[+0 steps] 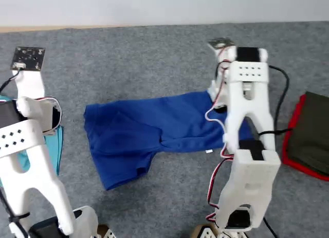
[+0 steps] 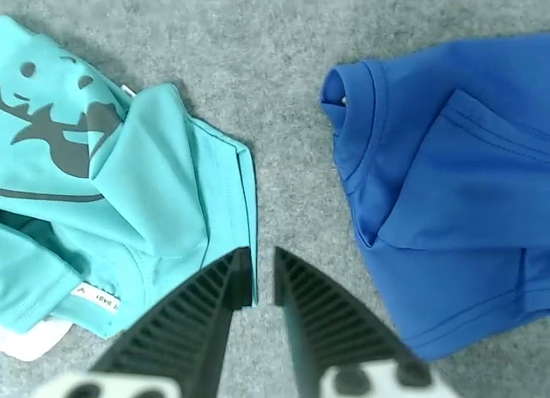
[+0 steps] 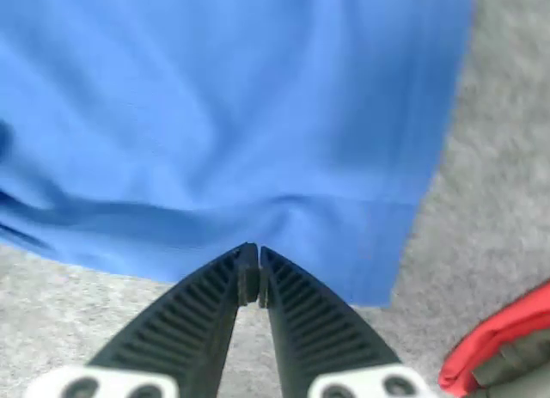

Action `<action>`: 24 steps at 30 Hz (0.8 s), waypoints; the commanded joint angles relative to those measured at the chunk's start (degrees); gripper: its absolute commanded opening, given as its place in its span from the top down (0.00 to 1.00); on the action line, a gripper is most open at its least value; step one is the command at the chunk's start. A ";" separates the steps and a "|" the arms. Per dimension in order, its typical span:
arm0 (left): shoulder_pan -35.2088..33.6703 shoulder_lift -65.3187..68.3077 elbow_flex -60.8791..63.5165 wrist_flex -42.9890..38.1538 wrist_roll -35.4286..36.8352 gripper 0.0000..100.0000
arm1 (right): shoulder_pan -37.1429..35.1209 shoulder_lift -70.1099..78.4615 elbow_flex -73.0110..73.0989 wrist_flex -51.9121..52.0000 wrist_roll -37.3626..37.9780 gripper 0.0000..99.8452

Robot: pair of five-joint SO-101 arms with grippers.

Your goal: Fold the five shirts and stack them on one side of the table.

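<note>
- Black ribbed left gripper (image 2: 262, 273): jaws a narrow slit apart, holding nothing, above the bare grey felt-covered table (image 1: 154, 48) between two shirts.
- Black ribbed right gripper (image 3: 258, 273): jaws closed, holding nothing, above the blue short-sleeved fabric shirt (image 1: 139, 130), which lies mid-table, partly folded.
- Beside the left arm: crumpled teal fabric shirt with a grey print (image 2: 163, 183).
- At the table's right edge: folded dark olive and red shirts (image 1: 313, 135), stacked.
</note>
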 commanded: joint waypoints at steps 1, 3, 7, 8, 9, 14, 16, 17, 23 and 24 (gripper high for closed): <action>-5.10 -1.32 -0.84 0.88 -0.18 0.93 | -5.14 -6.20 -0.35 2.42 0.70 0.99; -9.76 -2.46 -0.84 0.88 -1.67 0.93 | -8.31 -9.54 4.84 2.42 3.34 0.99; -20.84 -4.04 -0.75 0.79 -7.38 0.93 | -15.60 -18.95 19.96 2.07 13.36 0.99; -23.74 -4.04 -0.75 0.62 -8.97 0.93 | -17.54 -20.79 23.12 1.80 14.77 0.99; -26.55 -4.04 -0.57 -0.18 -10.02 0.93 | -19.56 -22.46 25.93 1.10 15.82 0.98; -35.69 -3.96 -0.31 -3.69 -13.45 0.93 | -29.32 -25.45 34.02 -5.58 16.88 0.87; -36.84 -3.87 0.13 -4.13 -14.15 0.93 | -33.54 -25.36 35.87 -8.84 16.88 0.83; -36.92 -3.87 0.66 -4.40 -14.51 0.93 | -35.74 -25.36 36.92 -10.42 16.88 0.81; -37.27 -3.96 4.97 -6.86 -14.95 0.93 | -48.57 -25.36 42.46 -21.05 16.88 0.79; -37.27 -3.96 5.58 -7.03 -14.95 0.93 | -50.07 -25.36 43.25 -23.08 16.88 0.78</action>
